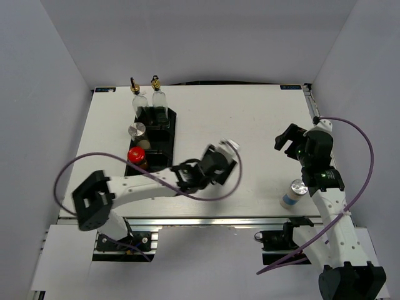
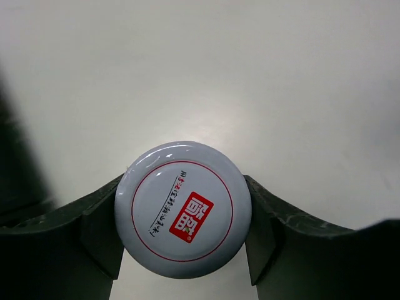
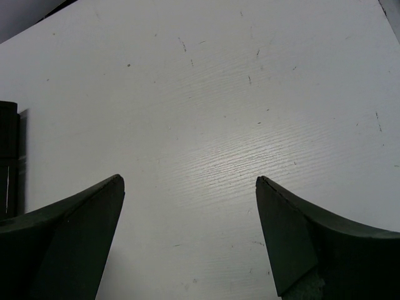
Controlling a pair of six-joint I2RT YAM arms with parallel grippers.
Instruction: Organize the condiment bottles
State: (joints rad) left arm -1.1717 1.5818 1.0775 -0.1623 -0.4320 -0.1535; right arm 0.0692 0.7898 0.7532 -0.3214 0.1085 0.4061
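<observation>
**Sorting about two-thirds done; one shaker in the claw, one waiting**

Top view: Four containers are standing in the black tray (image 1: 172, 128) at the left. The two glass bottles (image 1: 139, 100) (image 1: 158, 98) are sitting at its far end, with the silver-lidded shaker (image 1: 137, 130) next and the red-capped jar (image 1: 137, 156) nearest the arms. All four are upright. The left claw (image 1: 224, 156) is reaching out over the table (image 1: 250, 112) to the right of the tray and carrying the red-label shaker (image 1: 230, 147) at its tip, which is blurred here. The blue-and-white shaker (image 1: 292, 194) is standing upright on the table beside the right arm, well apart from the tray. Judgement: two containers are left to place.

Left wrist view: Both fingers (image 2: 94, 231) are pressing against opposite sides of a round white end face carrying a red logo, so the claw is clenched on the red-label shaker. That flat end is facing the camera squarely. I am judging that the long axis runs away from the lens, roughly along the fingers, towards the table beyond. I cannot tell whether the shaker is lifted or touching the table.

Right wrist view: The right claw (image 1: 287, 139) is hanging released, with its fingers wide apart over bare table and nothing between them.
</observation>
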